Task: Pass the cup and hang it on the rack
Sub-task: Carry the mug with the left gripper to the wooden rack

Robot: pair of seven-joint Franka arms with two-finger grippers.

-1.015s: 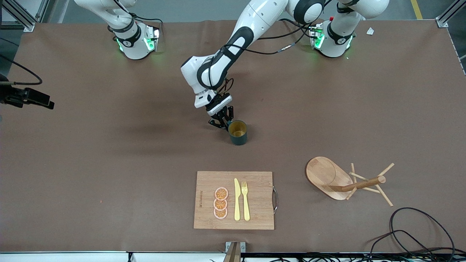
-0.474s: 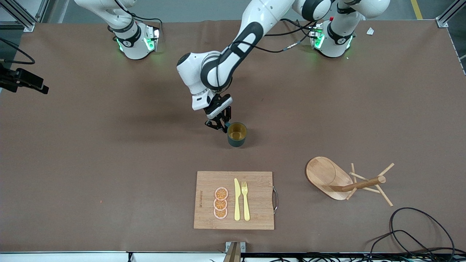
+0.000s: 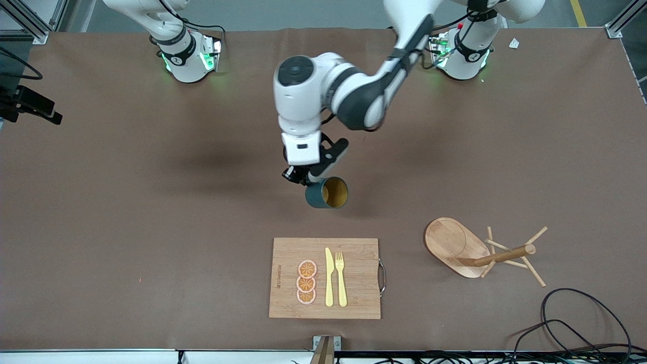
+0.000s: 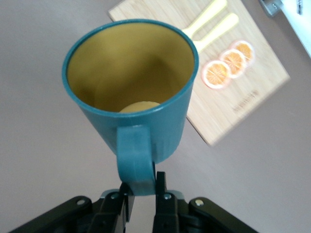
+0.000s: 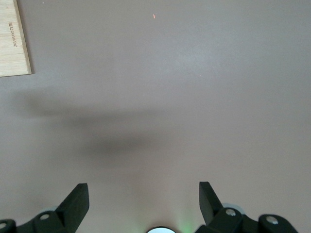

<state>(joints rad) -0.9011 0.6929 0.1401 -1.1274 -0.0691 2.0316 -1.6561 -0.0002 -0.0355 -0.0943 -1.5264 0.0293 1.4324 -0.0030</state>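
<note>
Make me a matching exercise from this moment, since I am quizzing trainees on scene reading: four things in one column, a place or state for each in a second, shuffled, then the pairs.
Things:
1. cup
2. rack
3. right gripper
4. fork

Places or states:
A. open, over bare table
B. lying on the cutting board beside the knife
C. held by its handle in the left gripper, tilted, above the table
D. standing toward the left arm's end of the table

Pairs: 1-C, 2-D, 3-A, 4-B
</note>
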